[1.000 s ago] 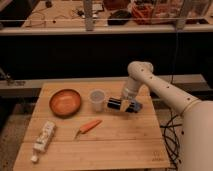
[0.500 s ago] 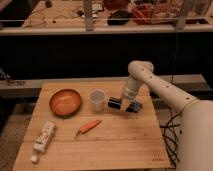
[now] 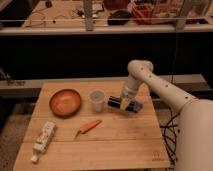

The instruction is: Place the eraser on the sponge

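camera view: gripper [image 3: 126, 101] is sitting low at the dark block [image 3: 115, 103], probably the eraser, beside the cup [image 3: 97, 99]. grip state: cannot tell. risk: a sideways sweep tipping the cup.

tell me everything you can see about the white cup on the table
The small white plastic-looking cup stands upright, mouth up, toward the back middle of the light wooden table. Its walls look slightly translucent; whether it holds anything is unclear. A round orange bowl sits close on its left, not touching. The gripper is low over the table just to its right.
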